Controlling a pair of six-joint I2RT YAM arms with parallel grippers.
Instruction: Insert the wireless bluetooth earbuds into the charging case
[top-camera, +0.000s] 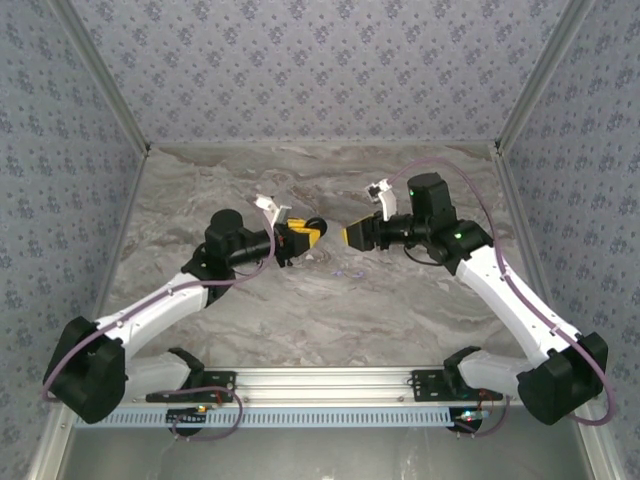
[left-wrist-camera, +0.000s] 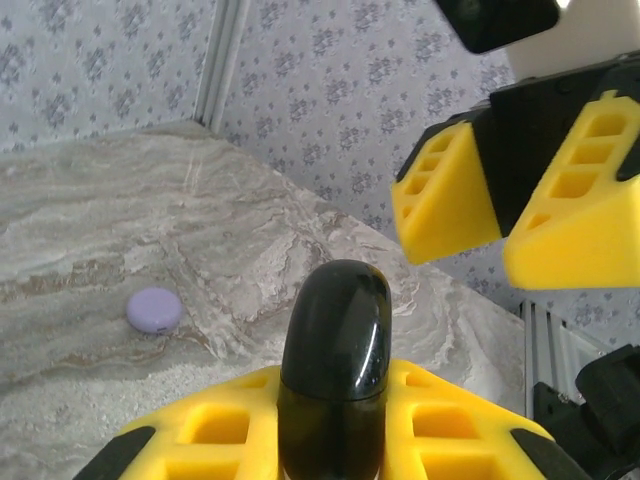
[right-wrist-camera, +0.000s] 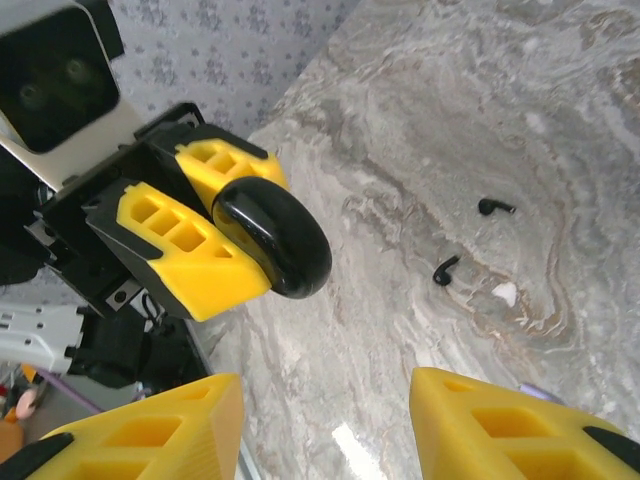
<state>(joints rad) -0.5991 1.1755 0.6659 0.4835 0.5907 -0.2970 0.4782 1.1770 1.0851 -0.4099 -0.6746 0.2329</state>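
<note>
A glossy black charging case (left-wrist-camera: 335, 340) stands upright between the yellow fingers of my left gripper (left-wrist-camera: 335, 440), which is shut on it above the table. A seam runs round the case. From above, the case (top-camera: 316, 228) sticks out of the left gripper (top-camera: 300, 238) toward my right gripper (top-camera: 355, 235), a short gap apart. The right gripper (right-wrist-camera: 325, 420) is open with nothing between its fingers and faces the case (right-wrist-camera: 275, 240). Two black earbuds (right-wrist-camera: 495, 207) (right-wrist-camera: 446, 269) lie loose on the marble table below.
A pale lilac round puck (left-wrist-camera: 154, 309) lies on the table. A small white speck (right-wrist-camera: 505, 293) sits beside the black earbuds. Patterned walls (top-camera: 320, 70) close in the table at the back and both sides.
</note>
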